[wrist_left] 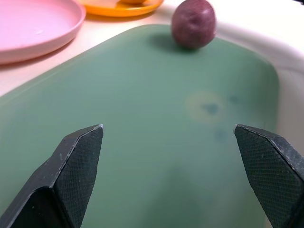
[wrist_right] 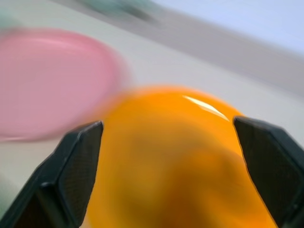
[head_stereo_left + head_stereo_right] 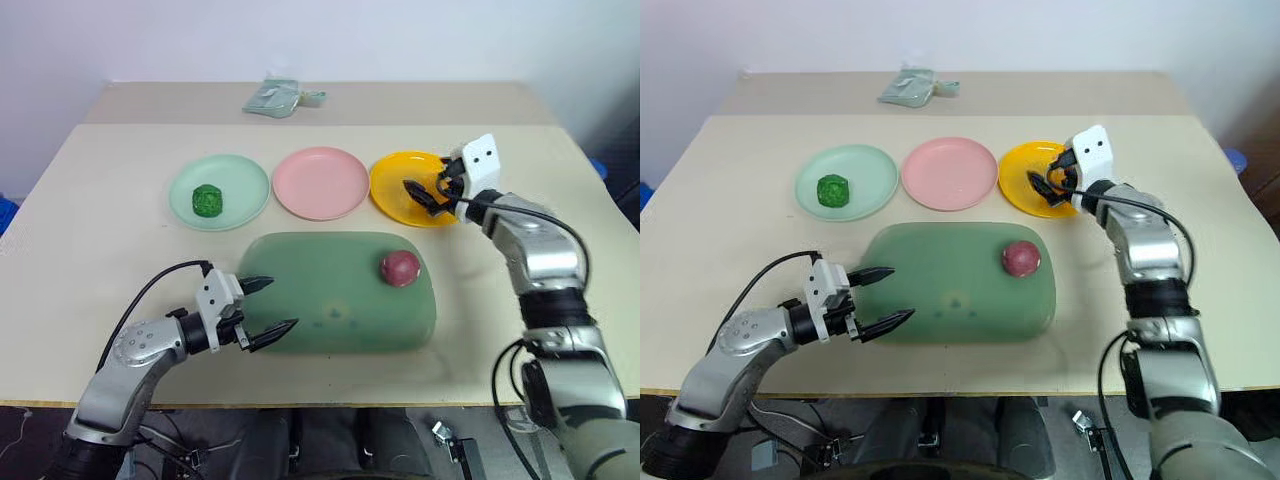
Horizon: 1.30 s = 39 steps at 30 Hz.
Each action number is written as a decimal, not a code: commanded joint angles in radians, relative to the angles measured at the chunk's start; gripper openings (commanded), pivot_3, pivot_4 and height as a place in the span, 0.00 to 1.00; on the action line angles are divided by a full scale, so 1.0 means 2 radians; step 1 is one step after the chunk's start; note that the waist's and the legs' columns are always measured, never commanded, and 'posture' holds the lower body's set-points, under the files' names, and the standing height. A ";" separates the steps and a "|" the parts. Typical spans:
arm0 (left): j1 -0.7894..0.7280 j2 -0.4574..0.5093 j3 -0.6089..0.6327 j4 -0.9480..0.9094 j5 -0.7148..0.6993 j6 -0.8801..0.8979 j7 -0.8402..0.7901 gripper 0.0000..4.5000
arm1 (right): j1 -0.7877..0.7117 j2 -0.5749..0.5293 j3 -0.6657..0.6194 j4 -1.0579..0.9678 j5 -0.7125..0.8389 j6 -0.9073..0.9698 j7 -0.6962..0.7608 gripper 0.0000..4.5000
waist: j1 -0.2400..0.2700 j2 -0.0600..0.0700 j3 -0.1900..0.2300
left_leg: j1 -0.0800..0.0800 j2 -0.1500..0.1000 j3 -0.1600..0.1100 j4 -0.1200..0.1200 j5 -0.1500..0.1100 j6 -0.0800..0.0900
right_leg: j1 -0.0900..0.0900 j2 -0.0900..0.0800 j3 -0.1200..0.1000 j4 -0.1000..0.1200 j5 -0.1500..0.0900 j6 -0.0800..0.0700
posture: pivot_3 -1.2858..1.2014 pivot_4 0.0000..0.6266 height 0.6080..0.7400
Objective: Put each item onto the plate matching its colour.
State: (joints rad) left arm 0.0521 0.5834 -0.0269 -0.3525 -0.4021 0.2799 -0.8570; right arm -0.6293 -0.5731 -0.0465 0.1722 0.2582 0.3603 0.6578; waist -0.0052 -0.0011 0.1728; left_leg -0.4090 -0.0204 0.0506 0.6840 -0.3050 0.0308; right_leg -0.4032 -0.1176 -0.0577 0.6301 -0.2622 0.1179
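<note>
From my remote station I read the table (image 3: 90, 190) from left to right. My left gripper (image 3: 272, 306) hangs at the near left edge of the large translucent green rounded-rectangle board (image 3: 320, 300), its 2 black fingers (image 1: 71, 166) spread wide with nothing between them. Beyond it, the round shallow mint-green plastic plate (image 3: 240, 190) carries the bumpy dark green lump (image 3: 207, 199), which rests on it left of centre. Just beside that plate lies the round shallow pink plastic plate (image 3: 321, 183), bare. The dark red-maroon round lump (image 3: 400, 267) sits on the board near its far right corner, well apart from the pink plate. To the right of the pink plate lies the round shallow yellow-orange plastic plate (image 3: 392, 190). My right gripper (image 3: 428, 191) is over this plate's right half, its fingers (image 2: 71, 166) parted in the wrist view. A smooth orange mass (image 2: 171, 161) lies between them, too blurred for me to tell lump from plate. A crumpled pale green packet (image 3: 272, 97) lies at the far edge.
</note>
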 commanded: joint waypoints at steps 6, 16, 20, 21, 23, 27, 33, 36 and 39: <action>-0.022 0.002 -0.006 -0.016 -0.001 0.006 0.000 1.00 | 0.150 -0.089 0.014 -0.183 0.076 0.045 0.160 0.99 | 0.005 0.000 0.000 | 0.001 0.000 0.000 0.001 0.000 0.001 | 0.001 -0.001 0.000 -0.001 0.000 0.000 | 0.52 0.24 1.00; -0.031 0.012 0.006 -0.011 -0.005 0.011 -0.007 1.00 | 0.142 -0.075 0.053 -0.126 0.009 0.010 0.142 0.70 | 0.007 0.000 0.000 | 0.001 0.000 0.000 0.001 0.000 0.000 | 0.001 -0.001 0.000 0.000 0.000 0.000 | 0.52 0.24 1.00; -0.027 0.013 0.023 -0.020 -0.007 0.020 0.010 1.00 | 0.109 -0.028 0.047 -0.126 0.023 0.002 0.117 0.55 | 0.006 0.000 0.000 | 0.001 0.000 0.000 0.001 0.000 0.000 | 0.001 -0.001 0.000 0.000 0.000 0.000 | 0.52 0.24 1.00; -0.027 0.011 0.029 -0.021 -0.007 0.022 0.017 1.00 | 0.092 -0.006 0.046 -0.117 0.021 0.002 0.099 0.55 | 0.004 0.000 0.000 | 0.001 0.000 0.000 0.001 0.000 0.000 | 0.001 -0.001 0.000 0.000 0.000 0.000 | 0.52 0.24 1.00; -0.028 0.002 0.044 -0.017 -0.006 0.020 0.039 1.00 | 0.046 0.049 0.051 -0.083 0.003 0.007 0.042 0.55 | -0.001 0.000 0.000 | 0.001 0.000 -0.001 0.001 0.000 -0.001 | 0.000 -0.001 0.000 0.000 0.000 0.000 | 0.52 0.24 1.00; -0.037 -0.016 0.064 -0.008 -0.008 0.022 0.072 1.00 | -0.050 0.146 0.057 0.040 -0.044 0.022 -0.081 0.55 | -0.006 0.000 0.000 | 0.001 0.000 -0.001 0.000 0.001 -0.002 | -0.001 0.000 0.000 0.001 0.000 0.000 | 0.52 0.24 1.00; -0.026 -0.023 0.066 -0.028 -0.006 0.029 0.090 1.00 | -0.138 0.223 0.064 0.208 -0.076 -0.054 -0.122 0.66 | -0.005 0.000 0.000 | 0.000 -0.001 -0.001 0.000 0.001 -0.002 | -0.001 0.000 0.000 0.001 0.000 0.000 | 0.52 0.24 1.00; -0.016 -0.026 0.071 -0.043 -0.006 0.033 0.103 1.00 | -0.152 0.227 0.053 0.234 -0.073 -0.089 -0.119 0.97 | -0.005 0.000 0.000 | 0.000 0.000 -0.001 0.000 0.001 -0.002 | -0.001 0.000 0.000 0.001 0.000 0.000 | 0.52 0.24 1.00; -0.001 -0.028 0.080 -0.054 -0.011 0.037 0.113 1.00 | -0.126 0.217 0.051 0.185 -0.061 -0.112 -0.085 0.99 | -0.006 0.000 0.000 | 0.000 0.000 -0.001 0.000 0.001 -0.002 | -0.001 0.000 0.000 0.001 0.000 0.000 | 0.52 0.24 1.00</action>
State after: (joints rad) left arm 0.0390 0.5291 0.1008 -0.4167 -0.4066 0.3491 -0.6442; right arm -0.8890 -0.1260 0.0698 0.6252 0.1144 0.1794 0.4520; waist -0.0177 -0.0006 0.1725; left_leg -0.4088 -0.0210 0.0491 0.6838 -0.3032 0.0274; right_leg -0.4046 -0.1165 -0.0581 0.6319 -0.2623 0.1175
